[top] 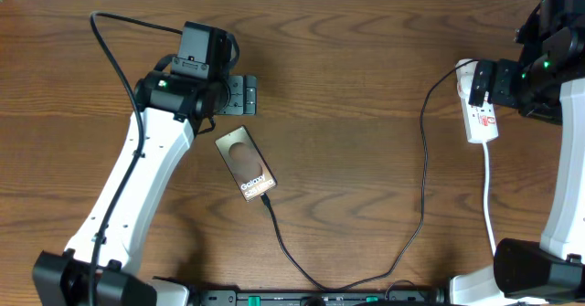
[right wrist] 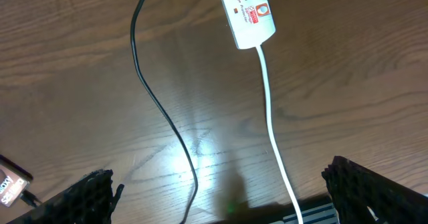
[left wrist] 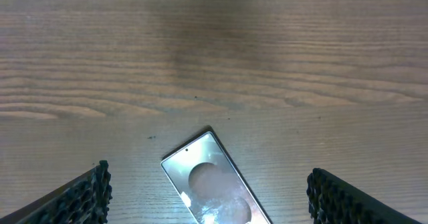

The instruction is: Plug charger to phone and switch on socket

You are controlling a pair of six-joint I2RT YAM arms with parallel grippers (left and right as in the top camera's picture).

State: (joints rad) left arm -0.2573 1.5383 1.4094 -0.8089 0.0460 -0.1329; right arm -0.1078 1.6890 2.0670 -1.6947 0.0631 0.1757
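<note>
Overhead: wooden table (top: 366, 32), widest thing in shot. Charger (top: 423, 169) looping from socket (top: 482, 116) at right edge down and round to phone (top: 247, 165) centre-left. Socket long axis running far-to-near, white cord trailing toward base. Phone lying flat, diagonal. Left gripper (top: 239, 94) spread wide, empty, just beyond phone's upper end. Right gripper (right wrist: 221, 180) spread wide, empty, at socket's far end. Connector tip (top: 266, 200) touching phone's lower end, looks seated. Probably only switch left: right arm nearer, socket straight ahead of its fingers.
</note>
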